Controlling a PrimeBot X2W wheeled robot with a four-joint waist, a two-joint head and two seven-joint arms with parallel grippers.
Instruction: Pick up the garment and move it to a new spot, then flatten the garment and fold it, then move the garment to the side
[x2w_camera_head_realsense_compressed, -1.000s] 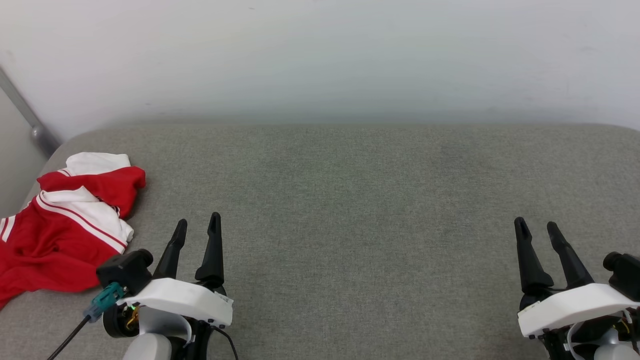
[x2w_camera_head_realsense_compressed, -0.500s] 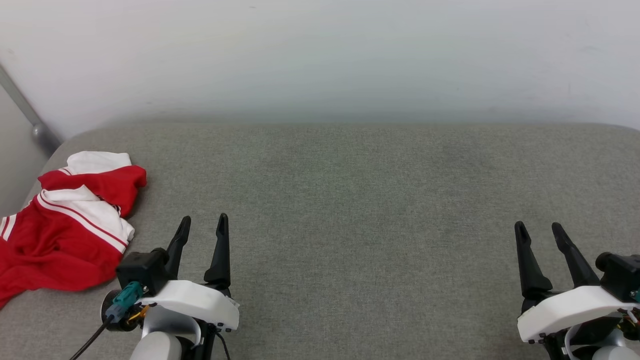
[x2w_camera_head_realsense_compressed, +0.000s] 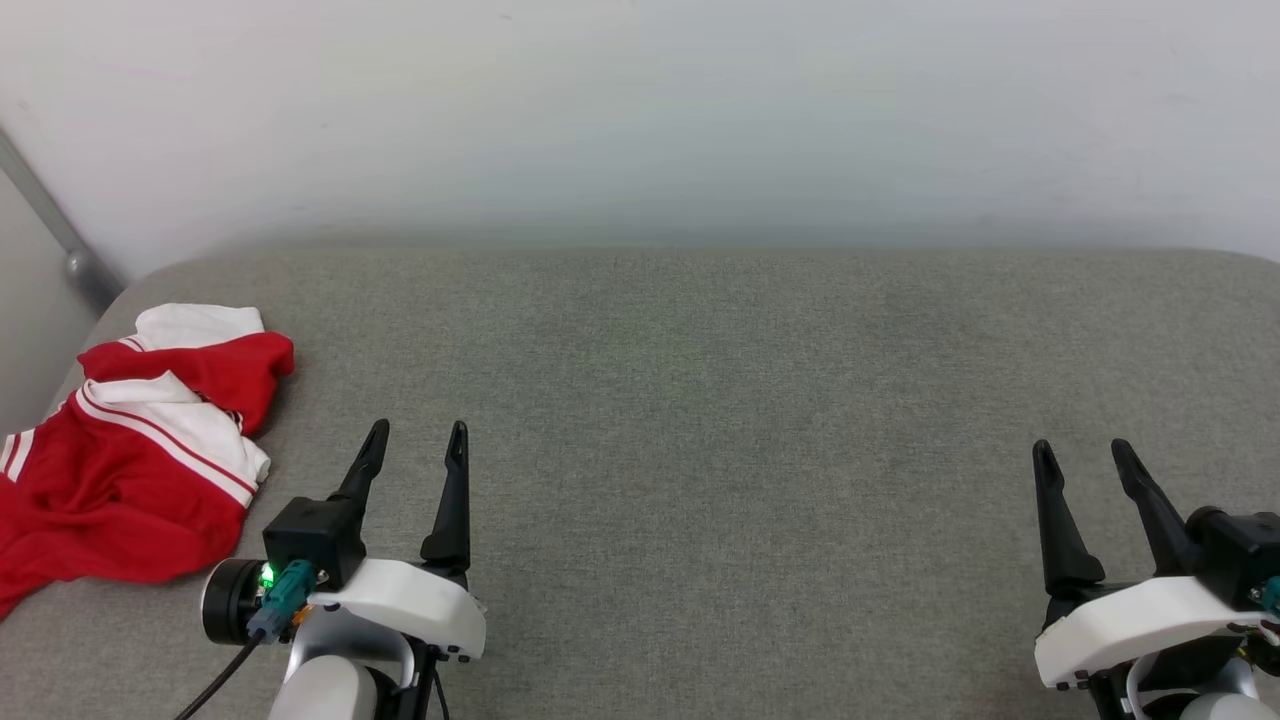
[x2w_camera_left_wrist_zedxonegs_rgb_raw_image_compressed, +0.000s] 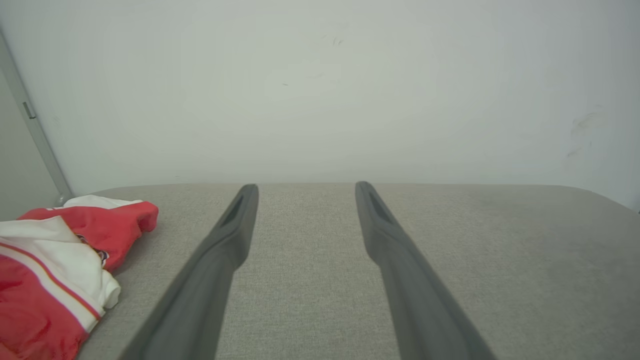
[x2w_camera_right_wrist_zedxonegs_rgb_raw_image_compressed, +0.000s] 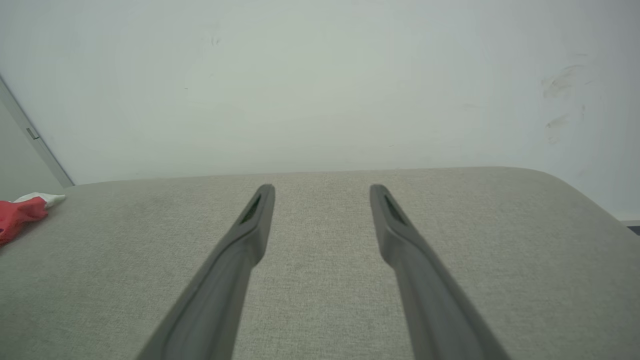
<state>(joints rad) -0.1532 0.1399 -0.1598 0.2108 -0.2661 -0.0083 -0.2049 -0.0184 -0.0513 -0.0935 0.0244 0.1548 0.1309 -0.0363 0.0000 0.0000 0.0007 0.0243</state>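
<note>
Red-and-white jersey (x2w_camera_head_realsense_compressed: 130, 470) sits crumpled at the far-left edge of the grey padded surface (x2w_camera_head_realsense_compressed: 700, 400), near and just left of the left gripper (x2w_camera_head_realsense_compressed: 419, 428), no contact. Left gripper's fingers are spread with nothing between them; same for the right gripper (x2w_camera_head_realsense_compressed: 1081, 446), well apart at the far right. Bare surface runs between the grippers up to the white wall (x2w_camera_head_realsense_compressed: 640, 120) along the back edge.

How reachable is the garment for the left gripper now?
Probably yes: the left gripper is open and empty, the garment lies crumpled to its left on the grey surface, nothing between them.
</note>
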